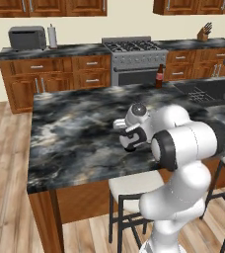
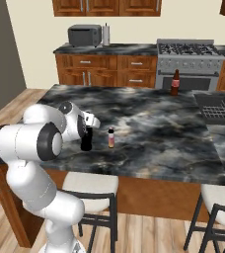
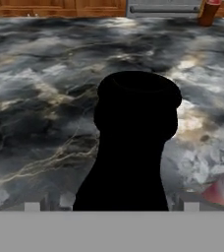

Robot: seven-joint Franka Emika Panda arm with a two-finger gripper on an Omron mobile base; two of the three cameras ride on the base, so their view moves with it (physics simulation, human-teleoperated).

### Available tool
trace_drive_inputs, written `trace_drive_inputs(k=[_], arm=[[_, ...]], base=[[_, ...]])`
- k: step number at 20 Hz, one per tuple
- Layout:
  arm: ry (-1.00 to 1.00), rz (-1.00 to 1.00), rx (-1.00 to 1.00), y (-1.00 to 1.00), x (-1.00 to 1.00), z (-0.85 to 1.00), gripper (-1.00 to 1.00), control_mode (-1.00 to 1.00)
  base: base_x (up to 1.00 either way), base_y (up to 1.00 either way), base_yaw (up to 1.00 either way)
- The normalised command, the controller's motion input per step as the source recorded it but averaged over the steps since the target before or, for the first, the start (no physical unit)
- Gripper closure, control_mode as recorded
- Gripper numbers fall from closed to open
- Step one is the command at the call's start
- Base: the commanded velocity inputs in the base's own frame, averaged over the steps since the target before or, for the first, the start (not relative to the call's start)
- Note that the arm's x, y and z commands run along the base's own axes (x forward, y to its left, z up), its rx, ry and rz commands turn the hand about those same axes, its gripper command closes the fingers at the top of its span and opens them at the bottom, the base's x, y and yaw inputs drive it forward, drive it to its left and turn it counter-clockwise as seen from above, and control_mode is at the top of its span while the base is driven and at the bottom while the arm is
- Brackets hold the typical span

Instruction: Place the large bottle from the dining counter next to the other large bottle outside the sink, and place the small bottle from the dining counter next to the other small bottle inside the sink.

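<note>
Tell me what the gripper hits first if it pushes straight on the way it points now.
The black bottle: in the hand view its top and neck stand dead ahead, between the open jaws of the gripper. How much gap remains is unclear. The small pinkish bottle stands off to one side, out of that line.

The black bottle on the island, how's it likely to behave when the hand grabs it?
The black bottle stands tall with a slim neck, so a high nudge could probably tip it. It looks like smooth glass: likely rigid, maybe slippery. The small pink bottle stands close by and might get knocked.
</note>
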Motion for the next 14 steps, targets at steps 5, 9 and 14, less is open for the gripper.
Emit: trace_drive_inputs(k=[5,9,14], arm=[[-0.02,0.0,0.0,0.0,0.26,-0.11,1.0,-1.0],[-0.01,0.0,0.0,0.0,0.22,-0.03,1.0,-1.0],[-0.04,0.0,0.0,0.0,0.07,0.14,1.0,-1.0]], base=[[0.0,0.0,0.0],[0.0,0.0,0.0],[0.0,0.0,0.0]])
